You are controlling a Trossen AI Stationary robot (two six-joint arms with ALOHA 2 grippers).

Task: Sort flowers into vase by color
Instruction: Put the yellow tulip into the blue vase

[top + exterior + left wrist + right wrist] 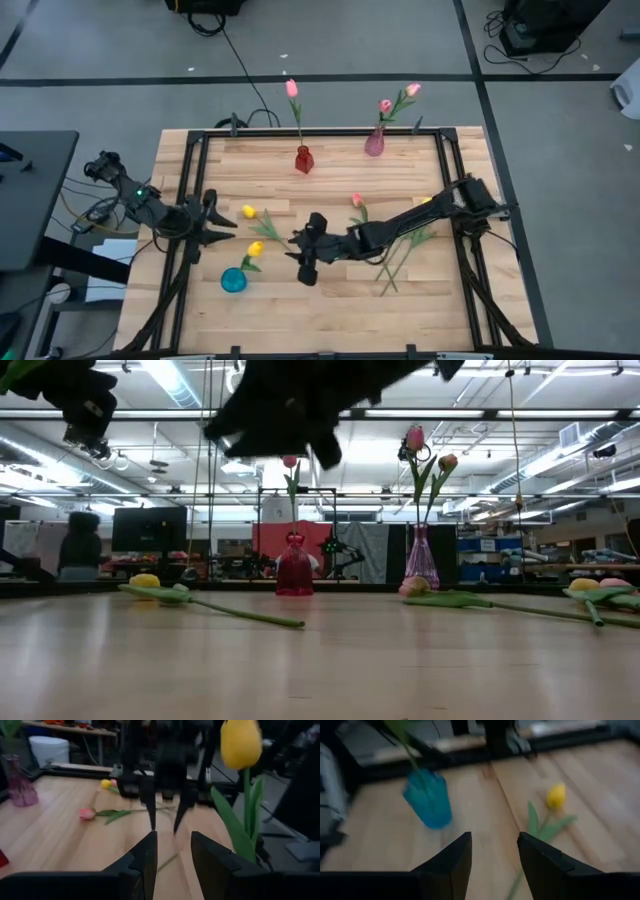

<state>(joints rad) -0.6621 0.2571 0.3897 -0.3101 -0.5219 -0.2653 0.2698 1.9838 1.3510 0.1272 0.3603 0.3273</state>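
Note:
My right gripper [299,256] [494,851] is open and hovers above the table's middle, over the stem of a yellow tulip [249,211] [556,795] that lies flat on the wood. A blue vase [233,280] [428,800] stands near the front left and holds one yellow tulip [255,248] [240,742]. My left gripper [228,226] [173,851] is open, in the air beside that vase, facing the right gripper [164,817]. A red vase [303,159] holds one pink tulip. A pink vase [375,142] holds two pink ones.
More tulips lie flat under the right arm: a pink one [357,200] [87,813] and a bunch of green stems [398,262] toward the right. The red and pink vases stand along the far edge. A black frame [190,190] rims the table. Bare wood lies along the near edge.

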